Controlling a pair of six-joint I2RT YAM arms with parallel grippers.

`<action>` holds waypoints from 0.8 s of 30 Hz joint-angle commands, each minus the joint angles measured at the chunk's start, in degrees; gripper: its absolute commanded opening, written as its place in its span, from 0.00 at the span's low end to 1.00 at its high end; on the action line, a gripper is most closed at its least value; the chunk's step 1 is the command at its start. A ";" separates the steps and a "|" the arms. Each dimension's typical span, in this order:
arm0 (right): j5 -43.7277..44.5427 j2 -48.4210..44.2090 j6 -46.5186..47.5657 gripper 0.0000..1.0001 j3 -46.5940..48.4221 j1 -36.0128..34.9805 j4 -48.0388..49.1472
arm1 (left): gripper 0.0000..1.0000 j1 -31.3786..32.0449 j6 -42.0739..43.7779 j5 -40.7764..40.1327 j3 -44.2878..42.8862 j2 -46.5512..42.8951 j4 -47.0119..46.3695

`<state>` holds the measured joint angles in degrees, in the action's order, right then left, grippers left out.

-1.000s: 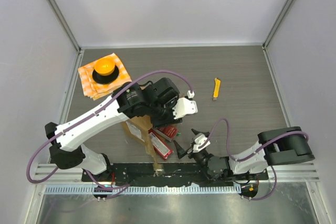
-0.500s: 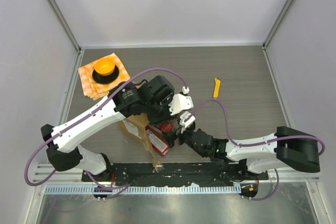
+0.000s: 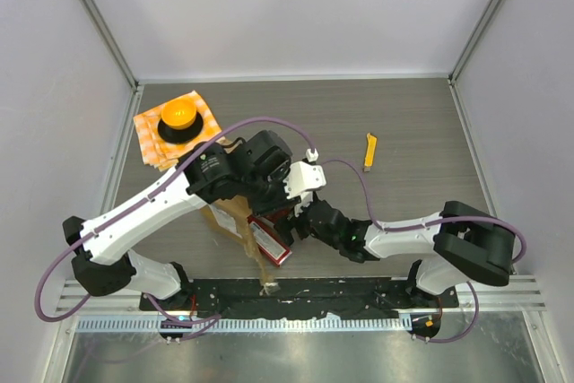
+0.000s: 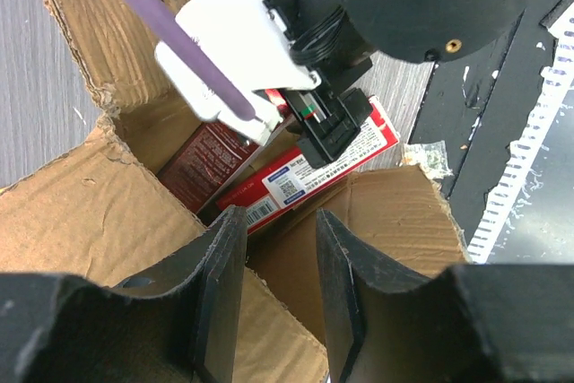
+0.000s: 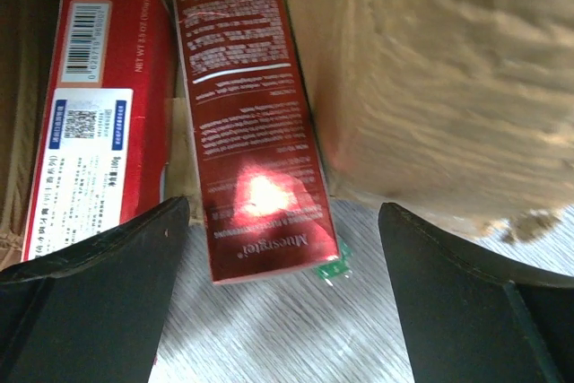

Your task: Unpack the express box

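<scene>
**A:** Where do we have the express box (image 3: 229,217)?

**B:** It sits on the worktop (image 3: 404,114), near the front edge and left of the middle, mostly hidden under our left arm. Its flaps are splayed open and ragged at the edges.

**A:** What do we see inside it?

**B:** Two long cartons lie side by side. One is a bright red carton (image 5: 99,132) with a white label and a barcode. The other is a dark red carton (image 5: 247,132) covered in fine print. Their ends reach past the cardboard onto bare worktop.

**A:** Why is our left tool (image 4: 278,239) parked over the opening?

**B:** We judge it is there to steady the box so it does not slide when something is pulled out. Its fingers stand a narrow gap apart with cardboard showing between them. We cannot tell whether they actually pinch it.

**A:** And our right tool (image 5: 280,221)?

**B:** It is spread wide, one finger on each side of the dark red carton's end, and as far as we can see it touches neither side. We think that lines it up to close on the carton and draw it out.

**A:** What should we watch for?

**B:** The bright red carton lies just beside the dark one, so a closing finger could catch it too.
</scene>
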<state>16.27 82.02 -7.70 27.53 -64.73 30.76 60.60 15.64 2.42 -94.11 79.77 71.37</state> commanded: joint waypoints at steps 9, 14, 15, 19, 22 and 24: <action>-7.13 7.01 -1.17 0.81 6.04 1.18 -1.23 | 0.40 -0.39 -0.43 0.31 0.76 -2.60 -0.88; -7.57 7.72 -2.49 0.64 7.19 2.50 -3.51 | 0.40 -0.39 -0.43 0.05 1.12 -2.69 -1.41; -7.22 7.20 -2.49 0.60 7.19 2.68 -4.13 | 0.40 -0.48 -0.26 -0.13 1.46 -2.77 -1.50; -4.86 0.88 -2.67 0.49 5.88 2.77 -7.20 | 0.40 -0.39 0.09 -1.88 2.70 -2.78 -2.03; -2.14 -5.98 -3.28 0.48 5.61 2.77 -13.60 | 0.39 -0.48 0.27 -6.96 4.10 -2.42 -2.90; 1.55 -11.07 -6.35 0.48 6.56 2.77 -21.85 | 0.38 -0.48 0.01 -10.39 5.59 -1.72 -4.05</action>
<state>10.52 80.64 -9.89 32.34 -62.41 17.50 60.60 15.57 -0.54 -90.45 78.46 69.30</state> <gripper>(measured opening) 0.606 0.388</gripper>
